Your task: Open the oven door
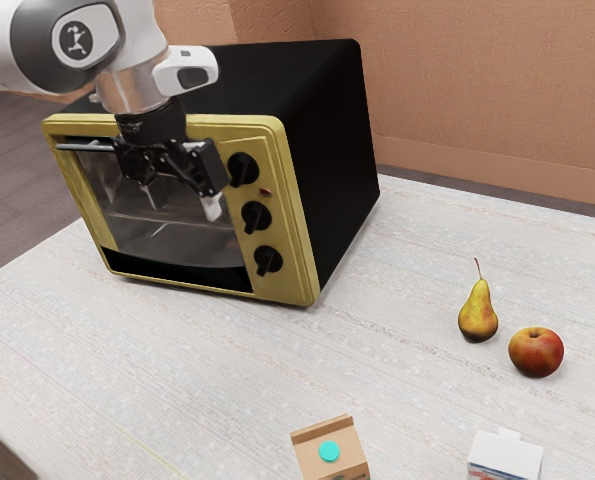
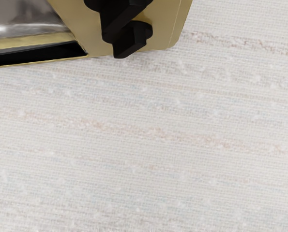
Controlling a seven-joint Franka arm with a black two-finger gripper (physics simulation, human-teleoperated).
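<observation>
Terracotta-toned walls [image 1: 477, 90] rise behind a pale, faintly streaked worktop [image 1: 397, 330], with dark floorboards [image 1: 12, 150] beyond its edge at the exterior view's left. The black oven [image 1: 332, 150] stands at the worktop's far corner on that side, its gold front frame [image 1: 297, 245] turned toward the open surface. Set in that frame is the oven door [image 1: 142, 232], a glass panel with a pale bar handle [image 1: 83, 147] across its top.

As far as I can judge, the task is at its approach: the door looks upright in its frame, not swung down, though I can't rule out a slight gap near the top. The fingers [image 1: 213, 208] are spread apart with nothing between them. They hang before the glass, beside the knobs [image 1: 256, 216] and lower than the handle, so no grip on the bar has been made. Lower knobs and the oven's bottom corner also show in the wrist view.

What remains is nearly everything: getting to the handle, hooking or closing on it, then drawing the door outward and down. Rising from here risks knocking a knob.

Toward the worktop's edge at the exterior view's right lie a pear [image 1: 478, 315] and an apple [image 1: 536, 352], well apart from the oven.
</observation>
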